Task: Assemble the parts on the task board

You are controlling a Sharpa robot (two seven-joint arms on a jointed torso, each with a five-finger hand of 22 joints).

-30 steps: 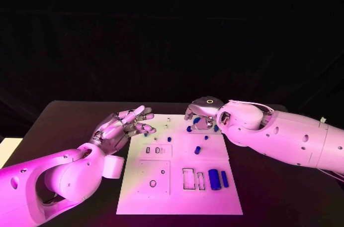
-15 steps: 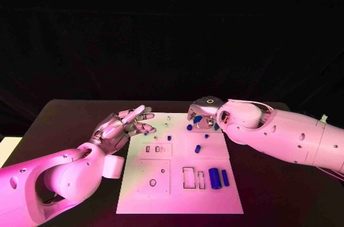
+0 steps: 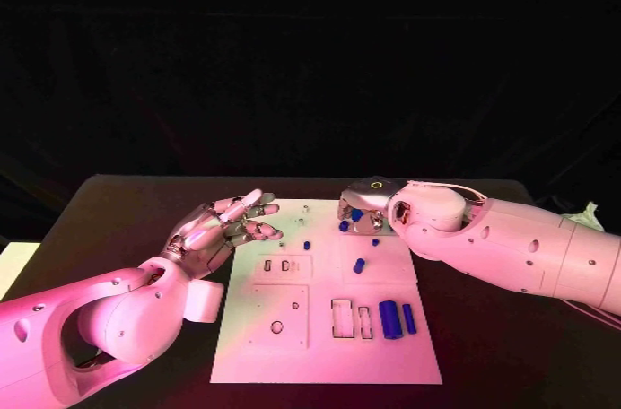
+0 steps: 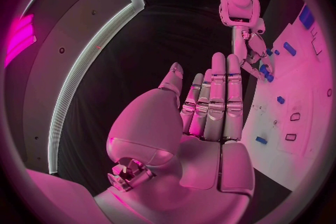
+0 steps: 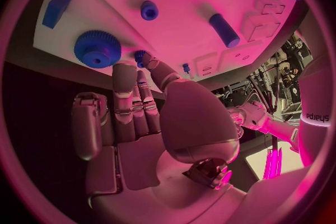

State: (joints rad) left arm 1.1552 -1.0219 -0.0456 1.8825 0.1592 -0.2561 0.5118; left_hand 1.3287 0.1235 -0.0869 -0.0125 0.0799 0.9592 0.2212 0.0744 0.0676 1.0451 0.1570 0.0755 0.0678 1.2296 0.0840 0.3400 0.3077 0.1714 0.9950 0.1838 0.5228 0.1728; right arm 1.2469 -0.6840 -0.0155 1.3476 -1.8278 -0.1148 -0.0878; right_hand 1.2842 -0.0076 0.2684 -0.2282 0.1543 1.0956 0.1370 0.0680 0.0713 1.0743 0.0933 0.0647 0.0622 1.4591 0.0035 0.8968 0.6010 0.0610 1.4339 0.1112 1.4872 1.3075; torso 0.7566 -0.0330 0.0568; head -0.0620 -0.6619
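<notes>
Board (image 3: 324, 337) flat on surface (image 3: 129, 212) between both hands. Left robot hand (image 3: 220, 231) beside its edge, fingers apart, empty. Right robot hand (image 3: 366, 207) over far-end parts (image 3: 359, 266); I can't tell its grip.

White task board (image 3: 292, 337) lies flat mid-table, small blue parts (image 3: 389, 320) scattered across it.
</notes>
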